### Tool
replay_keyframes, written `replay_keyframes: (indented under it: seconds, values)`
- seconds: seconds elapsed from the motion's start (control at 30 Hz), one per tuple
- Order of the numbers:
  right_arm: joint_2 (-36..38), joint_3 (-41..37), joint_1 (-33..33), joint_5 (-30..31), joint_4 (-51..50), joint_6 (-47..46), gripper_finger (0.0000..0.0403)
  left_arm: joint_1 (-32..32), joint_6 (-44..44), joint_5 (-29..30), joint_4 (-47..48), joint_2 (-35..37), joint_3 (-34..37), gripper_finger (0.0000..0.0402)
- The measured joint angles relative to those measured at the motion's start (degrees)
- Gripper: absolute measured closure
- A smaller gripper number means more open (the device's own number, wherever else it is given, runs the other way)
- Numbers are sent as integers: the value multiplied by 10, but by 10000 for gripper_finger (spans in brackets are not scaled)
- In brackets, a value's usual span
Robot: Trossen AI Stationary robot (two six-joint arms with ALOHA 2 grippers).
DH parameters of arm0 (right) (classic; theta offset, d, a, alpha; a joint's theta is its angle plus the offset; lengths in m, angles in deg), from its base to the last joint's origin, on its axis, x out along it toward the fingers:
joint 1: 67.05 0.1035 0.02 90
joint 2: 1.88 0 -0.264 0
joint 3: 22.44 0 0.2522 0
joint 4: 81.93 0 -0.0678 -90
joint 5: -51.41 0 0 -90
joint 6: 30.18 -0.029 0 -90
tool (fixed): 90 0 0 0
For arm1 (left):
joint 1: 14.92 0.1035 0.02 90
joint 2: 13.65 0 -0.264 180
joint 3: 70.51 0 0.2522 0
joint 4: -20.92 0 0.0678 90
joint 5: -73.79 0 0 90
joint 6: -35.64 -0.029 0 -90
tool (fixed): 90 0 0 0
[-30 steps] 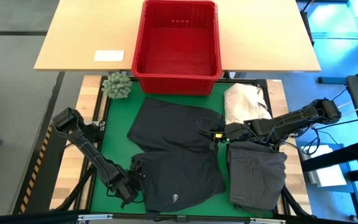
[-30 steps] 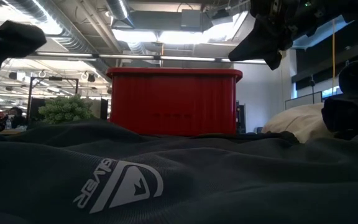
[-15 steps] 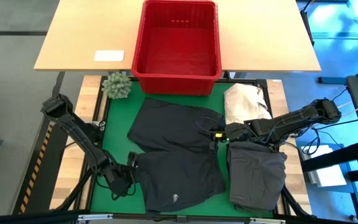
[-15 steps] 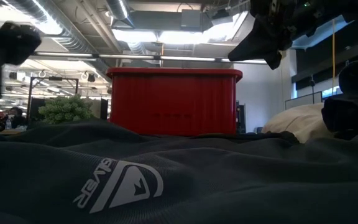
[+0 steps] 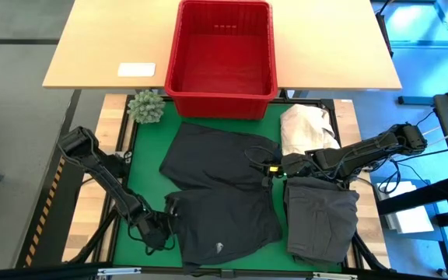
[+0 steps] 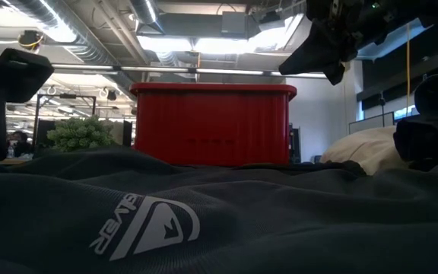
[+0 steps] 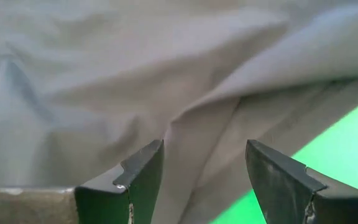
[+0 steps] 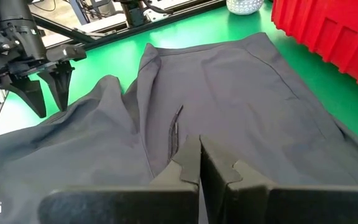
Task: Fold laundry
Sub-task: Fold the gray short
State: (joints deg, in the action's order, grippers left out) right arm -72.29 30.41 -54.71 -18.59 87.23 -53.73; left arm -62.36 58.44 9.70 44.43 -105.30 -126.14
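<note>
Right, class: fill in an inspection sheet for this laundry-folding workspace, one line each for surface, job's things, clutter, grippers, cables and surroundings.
Surface: green mat on a wooden bench, partly covered by cloth.
Job's things: spread dark shorts, logo on their near leg; folded grey garment at the right; red basket, nothing seen inside.
Clutter: cream cloth heap; small green plant; white card on the far table.
Grippers: left gripper at the shorts' left edge, jaws open, holding nothing; right gripper over the spread shorts, jaws shut, empty.
Cables: loose leads beside the right arm.
Surroundings: open office behind; a person at the far left.
</note>
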Motion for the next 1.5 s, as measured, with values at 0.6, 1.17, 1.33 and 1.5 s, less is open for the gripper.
replay_keyframes:
  seconds: [0.6, 1.17, 1.33, 1.5]
  values:
    - [0, 0, 0, 5, 0, -1, 403, 6, 9, 39, -29, -43, 0, 241]
    - [0, 0, 0, 6, 0, -1, 403, 9, 1, 14, -27, -32, -12, 330]
    - [0, 0, 0, 6, 0, -1, 403, 9, -9, 16, -23, -29, -21, 330]
    - [0, 0, 0, 6, 0, -1, 403, 9, -9, 16, -21, -29, -21, 330]
